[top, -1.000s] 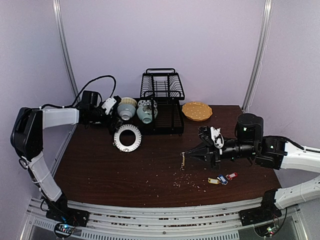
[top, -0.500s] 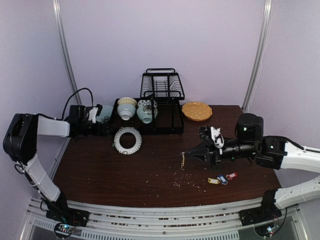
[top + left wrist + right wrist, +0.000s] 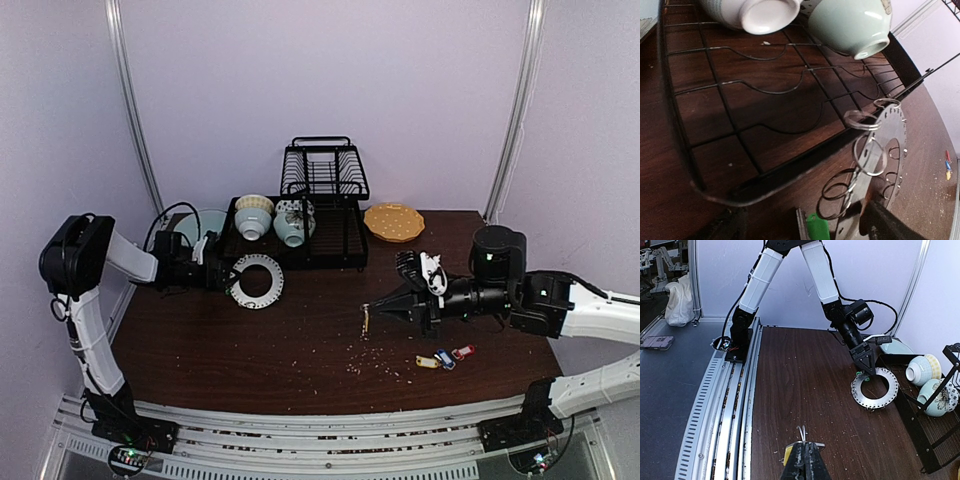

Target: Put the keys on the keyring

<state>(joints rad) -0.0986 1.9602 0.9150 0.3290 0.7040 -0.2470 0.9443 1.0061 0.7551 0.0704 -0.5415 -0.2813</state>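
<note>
The keyring [image 3: 256, 297], a grey disc with split rings on its rim, lies back left on the table. My left gripper [image 3: 224, 274] is at its left edge. In the left wrist view the keyring [image 3: 885, 145] shows edge-on, running down between the wide-apart fingers [image 3: 886, 224] of the open left gripper [image 3: 805, 224]. A green-tagged key [image 3: 817, 227] sits there too. My right gripper [image 3: 376, 313] hovers mid-table, shut on a yellow-tagged key [image 3: 789, 455]. Three more keys [image 3: 444, 358], tagged yellow, blue and red, lie front right.
A black dish rack [image 3: 325, 215] with four upturned bowls [image 3: 254, 215] stands right behind the keyring. An orange scalloped plate [image 3: 393, 222] sits back right and a pale plate [image 3: 190, 226] back left. Crumbs [image 3: 372, 355] are scattered mid-table.
My left arm has swung from beside the bowls forward and down to the keyring's left edge, its jaws narrowing slightly. The right arm and its key have not moved.
</note>
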